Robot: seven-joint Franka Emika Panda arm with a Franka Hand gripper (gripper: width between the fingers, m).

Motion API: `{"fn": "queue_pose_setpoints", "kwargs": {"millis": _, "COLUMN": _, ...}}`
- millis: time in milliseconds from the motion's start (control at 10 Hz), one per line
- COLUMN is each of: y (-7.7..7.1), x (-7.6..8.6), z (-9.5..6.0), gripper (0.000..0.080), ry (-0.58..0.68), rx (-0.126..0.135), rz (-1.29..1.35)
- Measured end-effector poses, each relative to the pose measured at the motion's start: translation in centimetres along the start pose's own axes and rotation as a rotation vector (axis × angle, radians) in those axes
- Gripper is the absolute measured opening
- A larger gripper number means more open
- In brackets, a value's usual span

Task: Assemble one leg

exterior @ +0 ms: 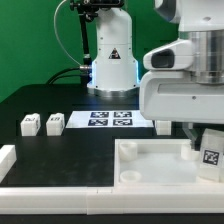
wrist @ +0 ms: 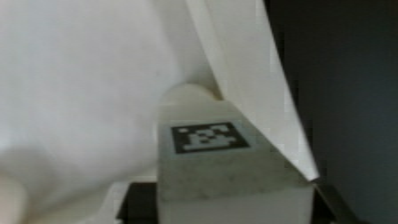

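A black table [exterior: 30,105] fills the exterior view. Nearest the camera, along the table's front edge, lies a large white square plastic tray-like piece [exterior: 150,170] with raised walls and rounded corner sockets. A separate white block [exterior: 6,157] sits by the front edge toward the exterior view's left.

Over the tray's corner at the exterior view's right, the robot's white end effector [exterior: 200,135] reaches down. Below it is a small white stubby plastic leg [exterior: 211,152] with a black-and-white square tag facing the camera. The leg sits at the tray's wall near that corner. Whether it stands in a socket cannot be told. One finger shows left of the leg, but the other is out of view at the right edge, so this view does not show how far they are spread.

Farther back, toward the table's middle, two more small white tagged blocks [exterior: 42,124] stand side by side. Just beside them lies the thin flat white marker board [exterior: 108,120]. At the rear edge stands the arm's white base [exterior: 112,60].

The wrist view shows what the exterior view cannot: the tagged leg [wrist: 217,150] close up, upright between pale surfaces. Even here it is unclear whether the fingers pinch the leg.
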State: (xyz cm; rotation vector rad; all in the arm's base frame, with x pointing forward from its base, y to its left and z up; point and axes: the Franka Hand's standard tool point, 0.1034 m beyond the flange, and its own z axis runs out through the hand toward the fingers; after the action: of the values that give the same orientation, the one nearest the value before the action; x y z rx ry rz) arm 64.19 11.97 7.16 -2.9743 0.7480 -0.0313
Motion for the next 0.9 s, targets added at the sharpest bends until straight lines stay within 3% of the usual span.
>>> {"fn": "queue_pose_setpoints", "kwargs": {"millis": 100, "y": 0.03, "x": 0.03, "z": 0.00, "gripper": 0.0299, "ry": -0.001, "rx": 0.001, "rz": 0.066}}
{"fn": "queue_pose_setpoints", "kwargs": {"millis": 600, "y": 0.51, "x": 0.25, "z": 0.21, "gripper": 0.0299, "ry": -0.111, "rx": 0.086, "rz": 1.025}}
{"fn": "queue_pose_setpoints", "kwargs": {"millis": 900, "y": 0.38, "x": 0.18, "z": 0.21, "gripper": 0.0299, "ry": -0.117, "rx": 0.087, "rz": 1.080}}
